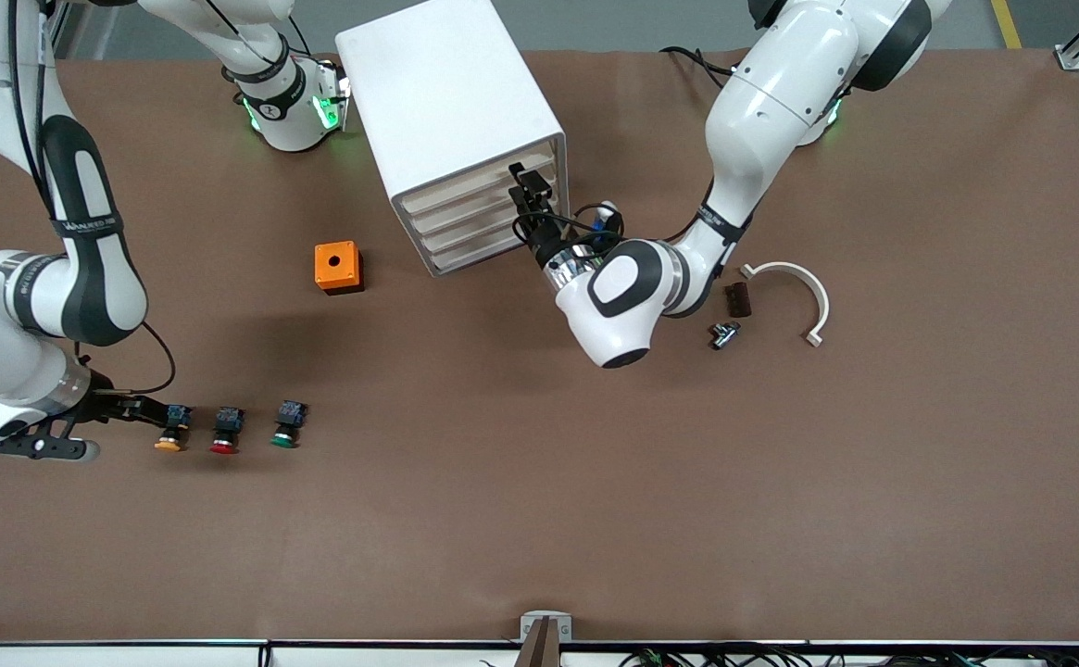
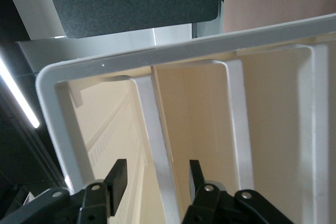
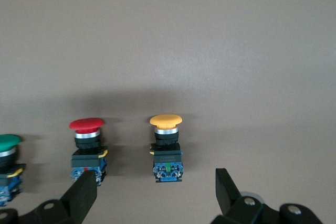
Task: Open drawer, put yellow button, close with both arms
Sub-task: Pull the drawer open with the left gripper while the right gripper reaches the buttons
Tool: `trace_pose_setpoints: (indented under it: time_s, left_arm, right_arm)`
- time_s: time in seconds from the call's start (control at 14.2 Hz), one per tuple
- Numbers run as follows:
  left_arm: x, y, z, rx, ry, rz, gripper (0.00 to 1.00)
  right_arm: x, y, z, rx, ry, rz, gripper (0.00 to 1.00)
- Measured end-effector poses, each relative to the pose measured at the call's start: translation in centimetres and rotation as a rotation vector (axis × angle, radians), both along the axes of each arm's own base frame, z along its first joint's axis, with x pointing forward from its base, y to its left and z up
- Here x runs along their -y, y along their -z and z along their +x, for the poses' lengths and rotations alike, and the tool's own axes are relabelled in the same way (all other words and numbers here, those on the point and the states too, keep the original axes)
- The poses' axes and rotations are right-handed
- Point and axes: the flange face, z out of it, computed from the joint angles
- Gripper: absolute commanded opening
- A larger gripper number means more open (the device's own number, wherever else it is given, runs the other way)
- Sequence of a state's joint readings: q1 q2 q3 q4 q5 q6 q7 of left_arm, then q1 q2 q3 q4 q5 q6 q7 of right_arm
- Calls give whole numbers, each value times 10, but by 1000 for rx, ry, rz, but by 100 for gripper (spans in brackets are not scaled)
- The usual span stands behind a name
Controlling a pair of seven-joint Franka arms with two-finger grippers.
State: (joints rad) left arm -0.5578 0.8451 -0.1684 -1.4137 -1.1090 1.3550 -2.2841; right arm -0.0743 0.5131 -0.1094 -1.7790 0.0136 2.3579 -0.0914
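Front view shows the left gripper (image 1: 527, 196) at the face of the white drawer cabinet (image 1: 451, 120), and in the left wrist view its fingers (image 2: 118, 178) straddle a white drawer edge (image 2: 157, 153) with gaps on both sides, so it grips nothing. The right gripper (image 1: 145, 410), low over the desk (image 1: 539, 519), stands spread wide, and the yellow button (image 3: 167, 148) sits on the desk just ahead of it, lined up between its fingers. Beside that button stand a red button (image 3: 87, 148) and a green button (image 1: 287, 425), while an orange box (image 1: 337, 267) lies near the cabinet.
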Motion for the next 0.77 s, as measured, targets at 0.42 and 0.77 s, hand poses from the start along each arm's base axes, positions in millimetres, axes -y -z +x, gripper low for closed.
trace_pose_setpoints:
  time_s: [0.42,0.77]
  left_arm:
    - [16,9,-22,-17,39,18,16]
    - [16,8,-21,-38,33,47,8]
  right_arm:
    - [5,39,-3,24,2,-11,100]
    - [5,84,-18,9,1,-14,100]
